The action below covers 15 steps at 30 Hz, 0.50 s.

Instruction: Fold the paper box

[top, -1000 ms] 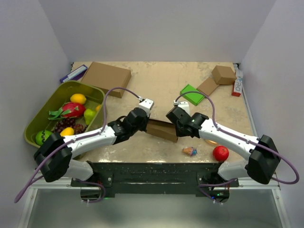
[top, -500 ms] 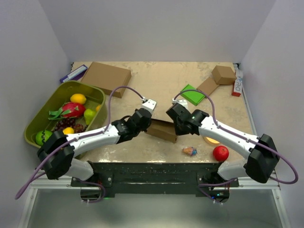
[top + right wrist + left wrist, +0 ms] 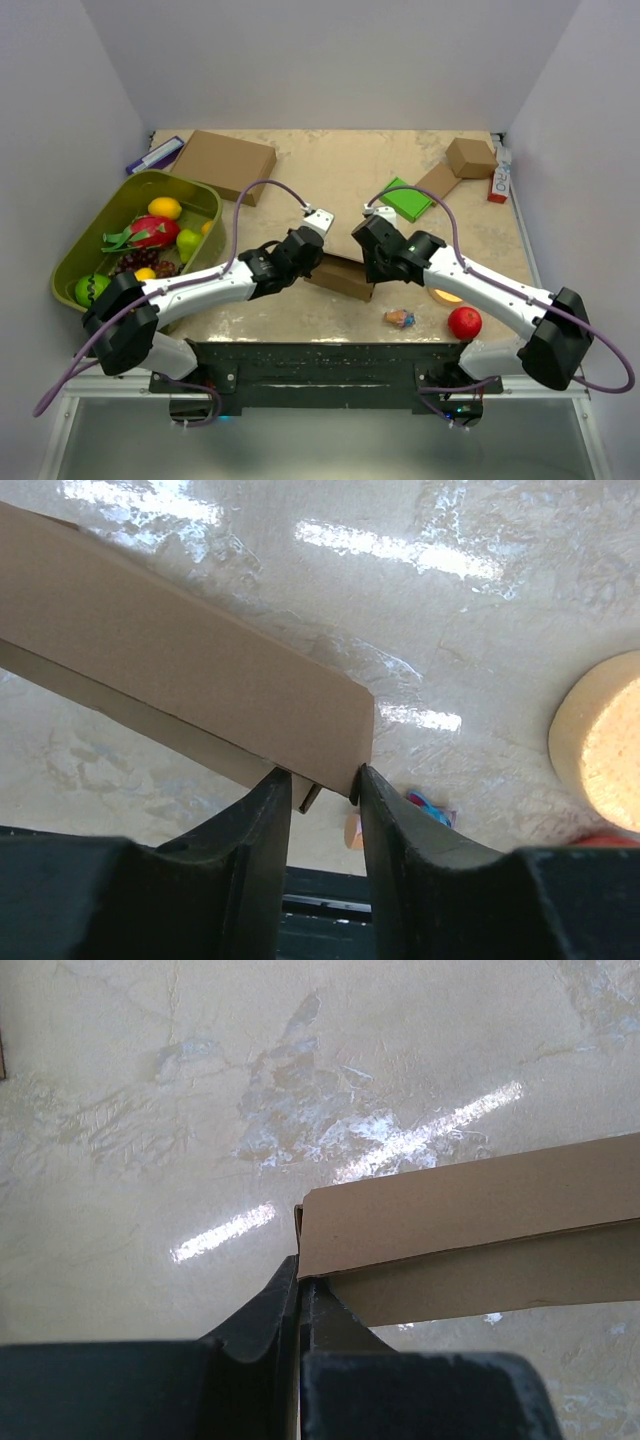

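The paper box [image 3: 342, 277] is a slim brown cardboard mailer lying between the two arms near the table's front. My left gripper [image 3: 307, 257] is at its left end, shut on a thin cardboard wall at that corner; in the left wrist view my left gripper [image 3: 299, 1275] pinches just under the paper box [image 3: 470, 1230]. My right gripper [image 3: 371, 266] is at the box's right end. In the right wrist view my right gripper [image 3: 320, 780] stands open, its fingertips either side of the near corner of the paper box [image 3: 190, 670].
A green bin [image 3: 75, 255] of fruit stands at the left. A larger brown box [image 3: 225, 165] lies behind it. At the back right are a small brown box [image 3: 470, 157] and a green pad [image 3: 405, 198]. A red apple [image 3: 464, 322], a wrapped sweet [image 3: 399, 318] and a yellow disc [image 3: 600, 740] lie front right.
The right gripper's jaws have parted from shut to open at the box's right end. The right gripper has shifted slightly away from the front edge. The left gripper stays shut.
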Each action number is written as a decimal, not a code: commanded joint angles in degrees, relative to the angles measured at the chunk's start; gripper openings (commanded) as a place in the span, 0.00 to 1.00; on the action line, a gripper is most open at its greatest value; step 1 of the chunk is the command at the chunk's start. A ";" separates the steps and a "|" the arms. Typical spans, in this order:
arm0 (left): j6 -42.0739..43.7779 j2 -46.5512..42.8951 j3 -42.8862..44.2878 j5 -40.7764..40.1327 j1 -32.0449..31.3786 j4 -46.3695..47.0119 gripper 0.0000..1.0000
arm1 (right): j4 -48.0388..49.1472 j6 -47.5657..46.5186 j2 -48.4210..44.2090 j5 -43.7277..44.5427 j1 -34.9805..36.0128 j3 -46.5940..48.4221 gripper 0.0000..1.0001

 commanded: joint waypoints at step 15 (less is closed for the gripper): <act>-1.00 -2.78 0.81 3.50 -0.49 -1.48 0.20 | -1.24 0.61 0.14 4.71 0.20 -1.67 0.06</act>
